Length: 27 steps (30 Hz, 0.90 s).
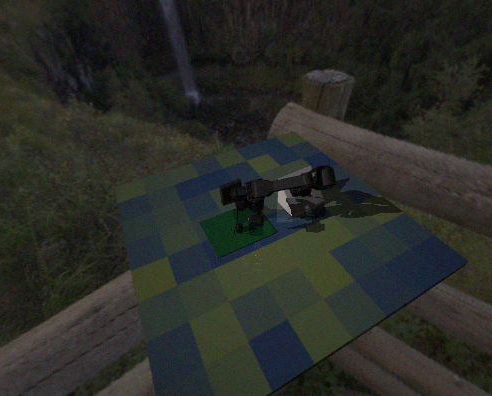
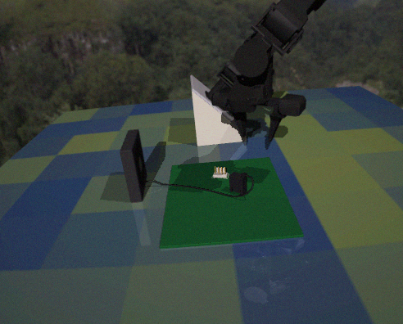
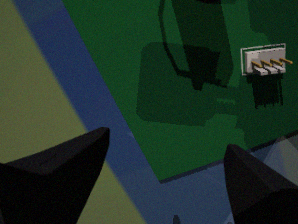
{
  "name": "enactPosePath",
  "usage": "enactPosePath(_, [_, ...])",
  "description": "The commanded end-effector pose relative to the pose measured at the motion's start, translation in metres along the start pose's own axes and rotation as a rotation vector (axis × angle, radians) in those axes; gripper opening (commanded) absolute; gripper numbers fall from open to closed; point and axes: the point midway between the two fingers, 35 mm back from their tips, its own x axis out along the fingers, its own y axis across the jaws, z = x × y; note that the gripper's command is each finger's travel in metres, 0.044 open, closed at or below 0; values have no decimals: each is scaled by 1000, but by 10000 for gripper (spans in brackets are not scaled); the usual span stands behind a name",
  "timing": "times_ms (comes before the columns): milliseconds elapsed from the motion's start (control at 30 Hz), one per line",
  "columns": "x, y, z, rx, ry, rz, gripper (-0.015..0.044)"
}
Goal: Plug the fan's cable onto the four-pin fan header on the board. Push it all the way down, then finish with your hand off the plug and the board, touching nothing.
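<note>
The black plug (image 2: 238, 183) (image 1: 239, 228) is on or just above the green board (image 2: 231, 221) (image 1: 222, 245) (image 3: 110, 40), beside the header and off its pins. The white four-pin header (image 2: 220, 174) (image 3: 262, 58) shows bare pins. The thin black cable (image 2: 190, 188) runs from the plug to the upright black fan (image 2: 133, 168) (image 1: 229, 192). My gripper (image 2: 255, 144) (image 3: 167, 144) is open and empty, above and behind the board's back edge in the exterior view, apart from plug and header. Whether the plug touches the board is unclear.
A white wedge-shaped block (image 2: 208, 127) (image 1: 285, 200) stands behind the board in the exterior view, close to the arm. The fan stands beside the board's left edge in that view. Shadows darken parts of the board.
</note>
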Motion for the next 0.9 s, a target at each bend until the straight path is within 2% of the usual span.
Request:
enactPosePath(0, [-9,0,12,-171,-4,3,389])
enactPosePath(67, [-17,-1,22,-334,-4,5,440])
enactPosePath(433, [-63,-15,73,-1233,-17,26,440])
enactPosePath(600, [-73,-21,83,-1424,-24,31,440])
enactPosePath(867, [-73,-21,83,-1435,-24,32,440])
